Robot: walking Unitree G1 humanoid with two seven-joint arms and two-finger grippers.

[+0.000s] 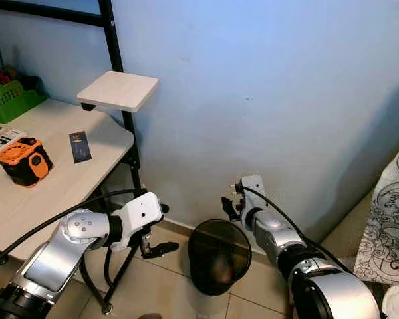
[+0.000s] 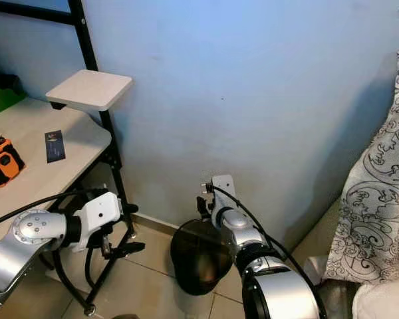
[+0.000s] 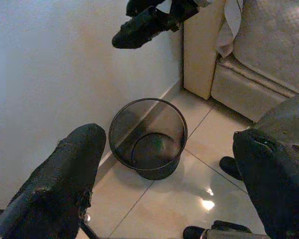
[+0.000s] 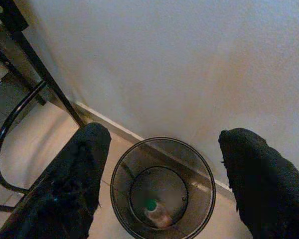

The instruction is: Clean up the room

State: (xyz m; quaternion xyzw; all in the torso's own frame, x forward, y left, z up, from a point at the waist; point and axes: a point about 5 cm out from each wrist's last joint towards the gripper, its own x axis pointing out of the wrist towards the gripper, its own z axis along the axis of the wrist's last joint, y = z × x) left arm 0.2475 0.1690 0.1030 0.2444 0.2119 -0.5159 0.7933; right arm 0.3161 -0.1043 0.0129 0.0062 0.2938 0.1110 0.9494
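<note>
Right end effector (image 4: 159,179): my fingers spread wide, empty, directly above the bin (image 4: 162,189).
Left end effector (image 1: 161,250): open, empty, beside the bin, farther off.
Bin: on the floor against the wall, by the worktop (image 1: 33,199) leg; a green-capped bottle (image 4: 154,211) lies inside.
Writing: none legible.

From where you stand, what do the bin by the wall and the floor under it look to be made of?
The bin looks like black wire mesh, probably metal: the floor and wall show through its sides, and its rim is a thin solid ring. The floor looks like glazed tile, pale and glossy, with grout lines and a bright light reflection.
</note>
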